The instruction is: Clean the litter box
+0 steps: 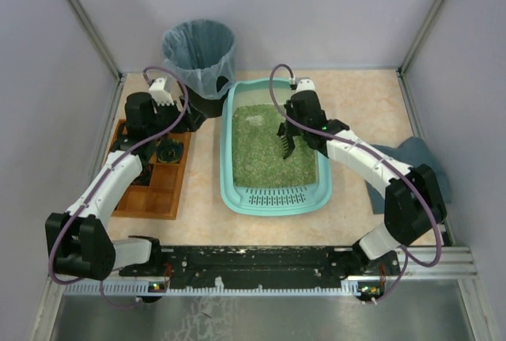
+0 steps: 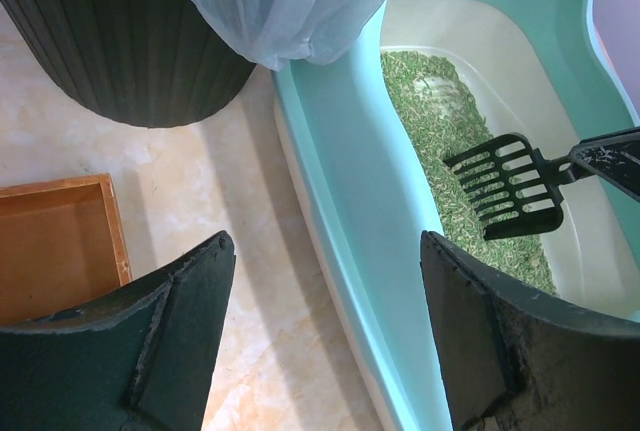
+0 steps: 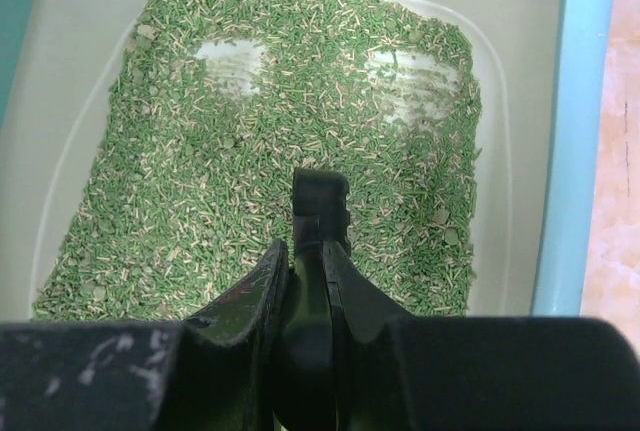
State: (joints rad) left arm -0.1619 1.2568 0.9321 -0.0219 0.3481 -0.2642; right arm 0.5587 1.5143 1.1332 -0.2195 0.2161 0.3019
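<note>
The teal litter box (image 1: 227,159) lies mid-table, its slotted lip (image 1: 277,197) at the near end, and holds green granular litter (image 1: 273,147). My right gripper (image 1: 289,129) hangs over the litter, shut on the handle of a black slotted scoop (image 1: 285,145). In the right wrist view the fingers (image 3: 262,281) clamp the scoop handle (image 3: 320,201) above the litter (image 3: 250,131), which has two bare patches at the far end. My left gripper (image 1: 183,118) is open and empty just left of the box. In its wrist view the left gripper (image 2: 325,251) straddles the box's rim (image 2: 340,151), with the scoop (image 2: 505,186) beyond.
A black bin with a blue-grey bag (image 1: 199,52) stands behind the box's far left corner, and fills the top left of the left wrist view as the bin (image 2: 130,41). A brown wooden compartment tray (image 1: 154,187) lies at the left under my left arm. A blue-grey cloth (image 1: 415,159) lies at the right.
</note>
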